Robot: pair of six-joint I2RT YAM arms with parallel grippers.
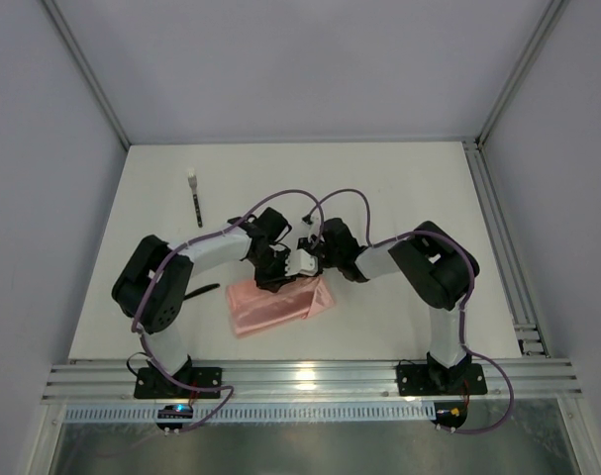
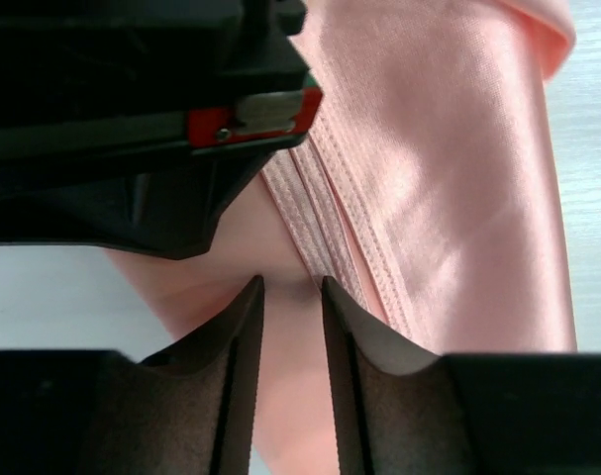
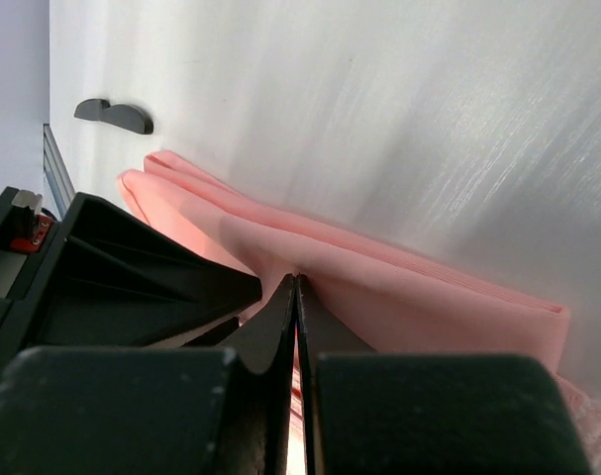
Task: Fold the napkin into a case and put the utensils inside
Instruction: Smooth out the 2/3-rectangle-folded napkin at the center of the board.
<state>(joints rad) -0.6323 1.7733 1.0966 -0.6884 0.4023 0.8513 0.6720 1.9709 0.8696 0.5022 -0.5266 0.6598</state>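
Lying beneath left gripper (image 2: 290, 287), right gripper (image 3: 297, 280): napkin (image 1: 265, 307)

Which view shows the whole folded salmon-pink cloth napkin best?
Top external: the folded salmon-pink cloth napkin shows almost whole. Left wrist gives only its stitched hem close up; right wrist, only stacked folded layers.
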